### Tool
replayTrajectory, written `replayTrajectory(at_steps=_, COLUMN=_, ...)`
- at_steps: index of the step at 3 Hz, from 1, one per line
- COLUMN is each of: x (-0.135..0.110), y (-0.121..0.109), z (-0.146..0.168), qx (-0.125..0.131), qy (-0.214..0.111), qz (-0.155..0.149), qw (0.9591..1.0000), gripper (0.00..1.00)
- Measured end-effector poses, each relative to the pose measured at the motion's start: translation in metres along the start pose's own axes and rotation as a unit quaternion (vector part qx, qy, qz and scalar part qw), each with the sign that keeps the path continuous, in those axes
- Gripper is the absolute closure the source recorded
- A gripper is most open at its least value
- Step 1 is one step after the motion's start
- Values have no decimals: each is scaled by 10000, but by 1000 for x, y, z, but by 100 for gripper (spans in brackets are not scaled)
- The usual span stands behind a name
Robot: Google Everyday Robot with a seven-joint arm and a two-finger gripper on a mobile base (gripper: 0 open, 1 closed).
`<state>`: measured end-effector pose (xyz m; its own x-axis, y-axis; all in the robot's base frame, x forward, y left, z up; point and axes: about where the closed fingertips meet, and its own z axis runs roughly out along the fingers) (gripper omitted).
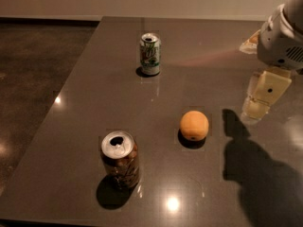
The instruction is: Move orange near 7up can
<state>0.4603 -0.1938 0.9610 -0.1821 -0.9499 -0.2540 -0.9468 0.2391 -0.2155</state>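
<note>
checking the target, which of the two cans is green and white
The 7up can, upright at the far side of the table, beyond the orange. The other can, near the front edge, is dark brown. The gripper hangs at the right.

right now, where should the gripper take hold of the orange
Best to take the orange across its widest middle, from above: it is round, sits alone on the table, and nothing touches it. The gripper hangs at the view's right edge.
</note>
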Motion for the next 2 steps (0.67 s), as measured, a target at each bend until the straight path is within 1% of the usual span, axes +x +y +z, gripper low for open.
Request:
replayTrajectory(at_steps=1, x=-27, y=15, z=35, qx=-350, qy=-279, qz=-415, qw=9981, gripper=0)
replayTrajectory(at_steps=2, x=-41, y=30, z=58, qx=-573, qy=-357, qz=-743, qw=9949, gripper=0)
